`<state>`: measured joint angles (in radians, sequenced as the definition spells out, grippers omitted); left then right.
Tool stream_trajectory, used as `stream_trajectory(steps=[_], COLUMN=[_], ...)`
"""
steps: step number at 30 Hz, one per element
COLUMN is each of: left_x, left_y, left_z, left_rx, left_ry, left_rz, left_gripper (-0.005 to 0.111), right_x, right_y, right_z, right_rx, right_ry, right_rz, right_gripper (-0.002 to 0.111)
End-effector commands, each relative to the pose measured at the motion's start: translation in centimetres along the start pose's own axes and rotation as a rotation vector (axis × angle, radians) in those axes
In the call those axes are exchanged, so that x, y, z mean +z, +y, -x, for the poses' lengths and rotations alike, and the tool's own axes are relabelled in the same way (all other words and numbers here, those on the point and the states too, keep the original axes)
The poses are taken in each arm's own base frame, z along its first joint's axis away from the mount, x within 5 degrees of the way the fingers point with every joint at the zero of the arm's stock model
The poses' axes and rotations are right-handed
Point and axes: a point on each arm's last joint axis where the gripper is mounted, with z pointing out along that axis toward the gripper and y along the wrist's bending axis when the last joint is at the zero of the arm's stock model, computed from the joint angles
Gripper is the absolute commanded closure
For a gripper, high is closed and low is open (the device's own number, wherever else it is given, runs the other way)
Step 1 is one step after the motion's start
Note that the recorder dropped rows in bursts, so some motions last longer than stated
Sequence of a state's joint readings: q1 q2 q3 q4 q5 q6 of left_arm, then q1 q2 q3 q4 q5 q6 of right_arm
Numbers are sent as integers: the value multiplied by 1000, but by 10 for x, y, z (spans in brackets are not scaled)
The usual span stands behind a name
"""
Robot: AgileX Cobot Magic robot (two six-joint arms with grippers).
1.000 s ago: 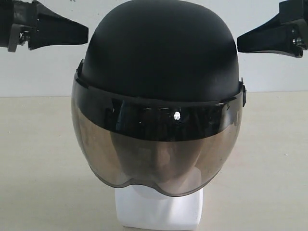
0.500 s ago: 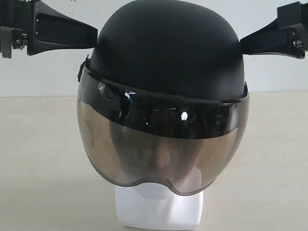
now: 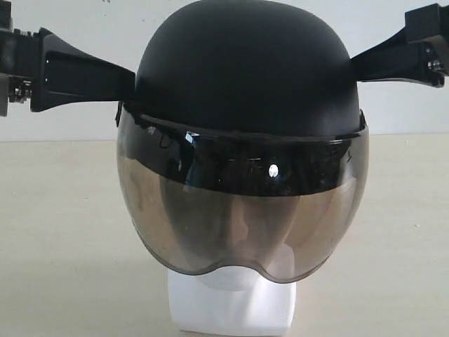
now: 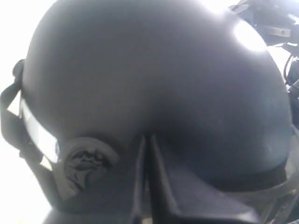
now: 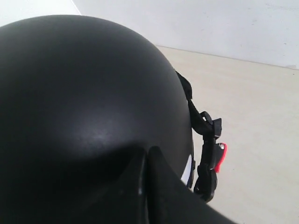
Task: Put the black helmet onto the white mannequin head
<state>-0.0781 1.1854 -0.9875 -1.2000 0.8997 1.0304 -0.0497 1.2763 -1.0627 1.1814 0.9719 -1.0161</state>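
The black helmet (image 3: 242,70) sits over the white mannequin head (image 3: 231,309). Its smoky visor (image 3: 242,225) hangs down over the face, which shows dimly through it. Only the blocky neck base is bare below. My left gripper (image 3: 132,81) is shut, its tips pressed against the helmet's left side just above the visor hinge (image 4: 84,163); the left wrist view shows the jaws together on the shell (image 4: 147,137). On the opposite side my right gripper (image 3: 353,67) is also shut, tips touching the shell (image 5: 147,150). Neither gripper holds anything.
The head stands on a beige table (image 3: 56,267) in front of a white wall (image 3: 70,119). A black chin strap buckle with a red tab (image 5: 219,156) hangs off the helmet's rim in the right wrist view.
The left gripper has come down and in against the helmet. The helmet has shifted to the right and its visor band has levelled. The right gripper now touches the shell.
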Motion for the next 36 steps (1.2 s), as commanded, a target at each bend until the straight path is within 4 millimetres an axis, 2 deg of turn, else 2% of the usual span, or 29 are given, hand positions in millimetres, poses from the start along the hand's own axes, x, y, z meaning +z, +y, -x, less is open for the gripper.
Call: stream_trajectory(steps=[1,10,17,20,22,25,26,28,31,36], left_x=[3,0,-23,-25,-31,-56,-70,-80,-82,-73], left_y=[3,0,-16,-18,-23,-30,-30,-29,-25,-22], left_z=[-14,-23,-11,-10,-2,18,25,25,15,-1], left_rx=[-5,-31,40,44,118,176,182,174,224,224], left_ry=[59,77,-55,-65,-112,-304,-409,-483,-460,-376], left_rz=[8,15,97,92,107,278,389,473,539,504], left_gripper=[102,102,102,102,102,102,102,102,102,102], right_x=[-2,-2,-2,-2,-5,-21,-32,-46,-65,-94], right_y=[3,3,2,2,2,7,16,27,38,50], right_z=[2,2,3,3,6,15,17,13,4,-16], right_rx=[-15,-17,-17,-17,-34,-109,-170,-218,-242,-258], right_ry=[-7,-8,-16,-16,-42,-129,-149,-173,-274,-449], right_rz=[5,3,-10,-10,-41,-174,-218,-270,-378,-547], right_gripper=[108,108,108,108,108,108,108,108,108,108])
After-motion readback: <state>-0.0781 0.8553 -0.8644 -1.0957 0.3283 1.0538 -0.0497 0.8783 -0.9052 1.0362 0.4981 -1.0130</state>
